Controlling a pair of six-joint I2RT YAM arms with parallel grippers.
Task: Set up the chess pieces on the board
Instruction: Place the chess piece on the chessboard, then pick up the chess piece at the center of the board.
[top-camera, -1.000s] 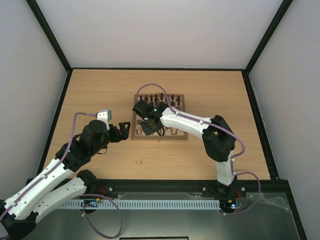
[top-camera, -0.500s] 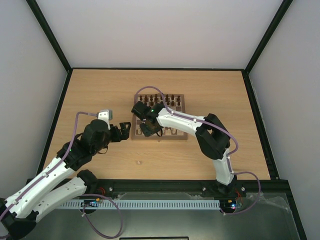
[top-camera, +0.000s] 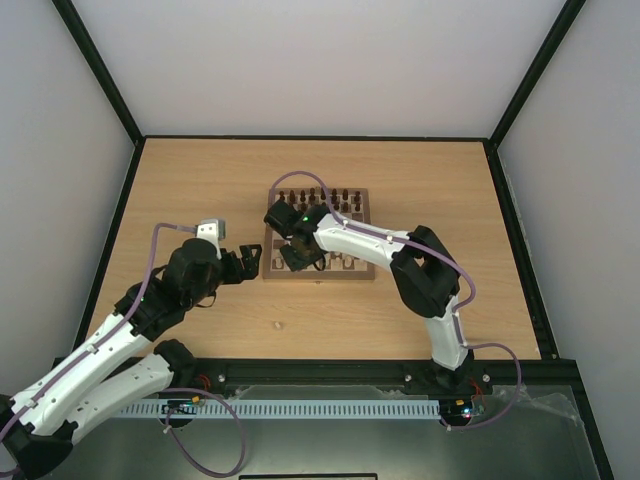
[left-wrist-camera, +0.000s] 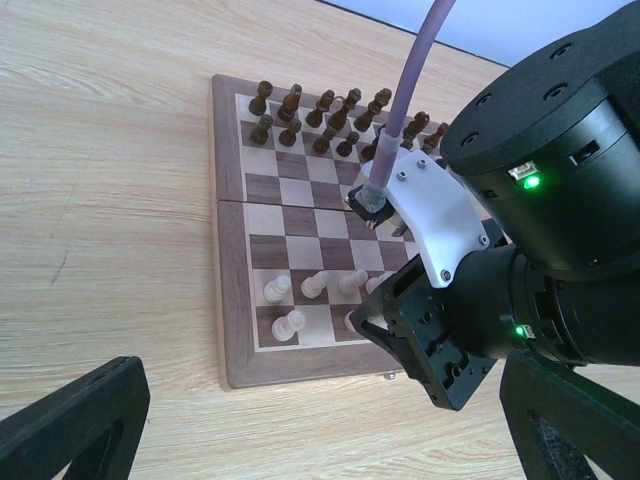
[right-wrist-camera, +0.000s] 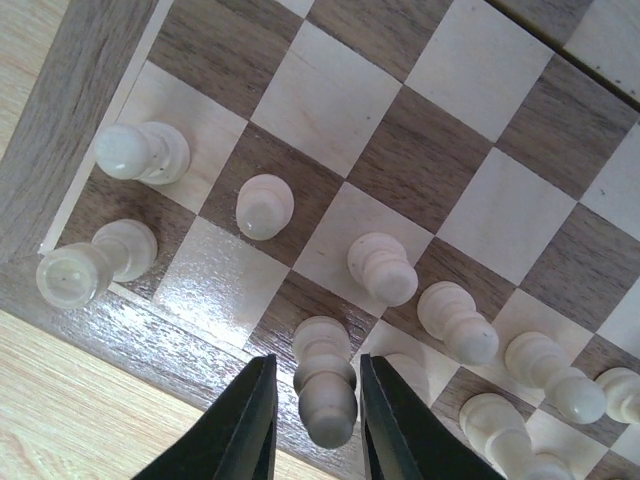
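Observation:
The board (top-camera: 367, 232) lies mid-table; it also shows in the left wrist view (left-wrist-camera: 232, 300) and the right wrist view (right-wrist-camera: 75, 110). Cream chess pieces (left-wrist-camera: 290, 324) stand in its two near rows, several of them in the right wrist view (right-wrist-camera: 384, 270). My right gripper (top-camera: 298, 256) hovers over the near left corner. Its fingers (right-wrist-camera: 250, 425) straddle one upright cream piece (right-wrist-camera: 326, 385) that stands on a dark near-row square, with a small gap each side. My left gripper (top-camera: 248, 262) is open and empty, just left of the board.
Dark brown pieces (left-wrist-camera: 320, 110) fill the board's two far rows (top-camera: 330, 197). The right arm's body (left-wrist-camera: 550, 230) hangs over the board's right half in the left wrist view. Bare wooden table (top-camera: 200, 190) surrounds the board.
The right arm's elbow has swung left and its gripper has shifted slightly over the near left corner. The left arm has not moved.

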